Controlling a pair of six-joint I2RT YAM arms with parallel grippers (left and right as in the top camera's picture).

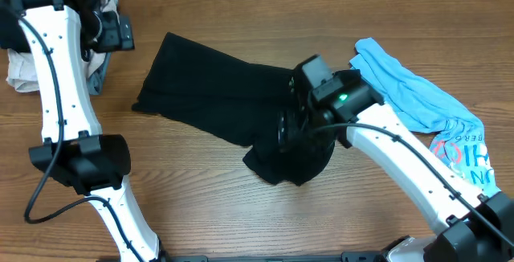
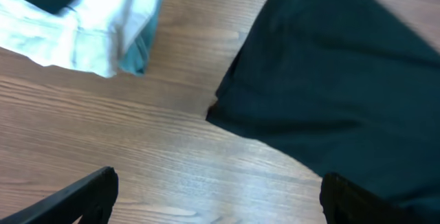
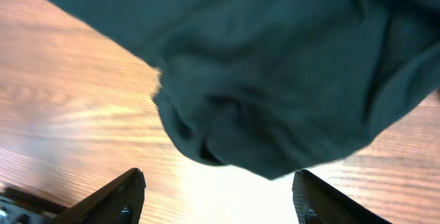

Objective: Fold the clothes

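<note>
- Black garment (image 1: pixel 205 81) lies across the middle of the wooden table (image 1: pixel 201 214). It is flat toward its far-left end and bunched into a lump at its near-right end.
- Right gripper (image 3: pixel 218 186) hangs over that lump with its fingers spread wide and nothing between them. The cloth sits just beyond the tips.
- Left gripper (image 2: pixel 216 193) is likewise spread and empty, above bare wood between the garment's left corner and a white pile (image 2: pixel 75 31) of clothes.
- Blue shirt (image 1: pixel 418 97) lies just beside the right arm, at the table's right side.
- Risk: closing on the lump could pinch several layers at once, so a pull would drag the whole garment instead of laying one edge over.
- Risk: with the left end unheld, the flat part could slide or wrinkle on the smooth wood.
- Risk: a wide swing by the right arm could snag the blue shirt and tangle the two pieces.
</note>
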